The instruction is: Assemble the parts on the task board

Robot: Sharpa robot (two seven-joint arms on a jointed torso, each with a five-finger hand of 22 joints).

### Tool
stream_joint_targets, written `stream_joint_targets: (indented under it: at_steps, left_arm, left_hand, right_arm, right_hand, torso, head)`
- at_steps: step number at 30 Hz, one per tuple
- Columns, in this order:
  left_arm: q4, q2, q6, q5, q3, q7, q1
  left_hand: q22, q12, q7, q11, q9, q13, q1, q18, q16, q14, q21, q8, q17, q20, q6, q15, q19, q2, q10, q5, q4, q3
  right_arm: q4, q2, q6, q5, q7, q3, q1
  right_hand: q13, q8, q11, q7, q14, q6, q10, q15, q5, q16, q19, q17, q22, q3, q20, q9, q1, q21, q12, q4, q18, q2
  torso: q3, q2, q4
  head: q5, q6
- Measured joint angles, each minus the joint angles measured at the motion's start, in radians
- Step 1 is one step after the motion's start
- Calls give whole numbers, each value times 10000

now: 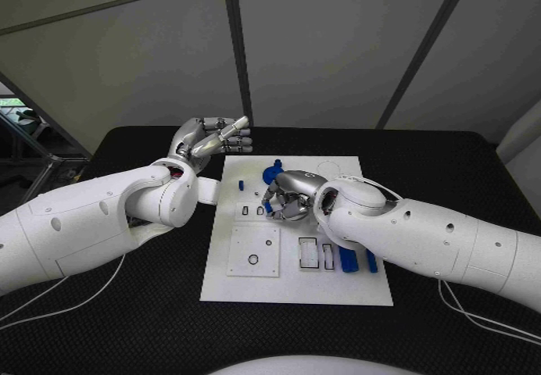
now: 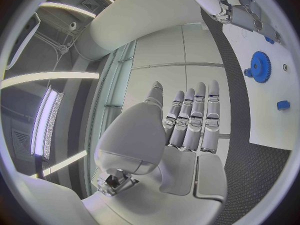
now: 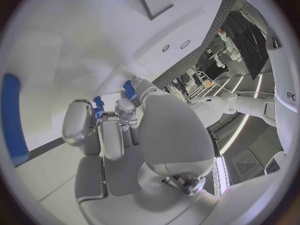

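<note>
Step in hand: fitting a blue part on the task board point(image 1: 295, 291); judged early, with several slots unfilled.
Right hand point(image 1: 288, 198): low over the board's middle, fingers curled; small blue piece point(image 3: 98, 105) at the fingertips, grip itself cannot be told.
Left hand point(image 1: 209, 137): raised off the board's far left corner; fingers straight, together, holding nothing.
Blue gear point(image 2: 260, 66): flat on the far end of the board.
Loose bars point(image 1: 359, 260): near the board's right edge; long axes along the board's length.
Next move: likely lining the piece with its slot; pressing straight down.
</note>
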Motion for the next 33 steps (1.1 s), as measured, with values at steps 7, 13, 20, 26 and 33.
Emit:
stream_joint_targets:
  at_steps: [7,13,20,26,33]
  left_arm:
    - [-3,2,1,0,0,-10,0]
    - [-3,2,2,0,0,-20,0]
    - [-4,-5,10,0,0,-37,0]
    - [-22,-64,64,-26,0,-115,0]
    - [-214,-145,198,-454,-1,-443,-1]
  left_hand:
    - [0,0,0,0,0,0,0,0,0,0,-2,0,9,0,0,0,0,0,0,0,0,0]
    - [-9,0,0,0,0,0,0,0,0,0,-40,0,8,0,0,0,0,0,0,0,0,0]
    - [-8,0,0,0,0,0,0,0,0,0,-40,0,8,0,0,0,0,0,0,0,0,0]
    - [-8,0,36,50,0,2,15,1,0,153,-40,0,104,0,36,19,1,16,58,0,-75,11]
    - [168,75,-80,-150,22,159,52,0,483,934,354,1,469,-219,385,-243,551,52,733,0,-138,-28]
  right_arm:
    - [-8,-2,-5,-3,-5,-10,-11]
    - [22,-42,-103,8,14,-27,-29]
    - [369,-340,-538,88,235,-28,-74]
    - [1153,-1060,-1207,348,885,-17,-83]
    - [1847,-1903,-1970,898,1818,121,114]
  right_hand:
    - [-200,-153,88,113,-5,-587,-160,140,-99,0,-38,0,-56,-443,38,2,-263,-48,-143,162,0,-263]
    - [-166,-150,125,241,0,-1013,-196,216,-226,0,-68,0,-56,-1400,148,-27,-249,-48,51,571,0,-252]
    - [-88,7,185,234,0,-1088,-241,215,-225,0,-33,0,-55,-1768,183,9,136,-48,217,859,1,-154]
    - [74,263,195,170,1,-1024,-118,215,61,0,-33,0,-16,-1811,182,52,381,-48,410,902,1,-75]
    - [-95,313,153,193,0,-980,-161,215,138,-85,-77,-1,-203,-1870,220,51,497,-135,335,905,1,-88]
  torso:
    - [0,0,0]
    - [0,0,0]
    - [3,-5,0]
    - [-2,-22,-10]
    - [12,-56,-53]
  head:
    - [-13,-2]
    - [-21,-9]
    - [-22,-13]
    - [10,40]
    - [40,121]
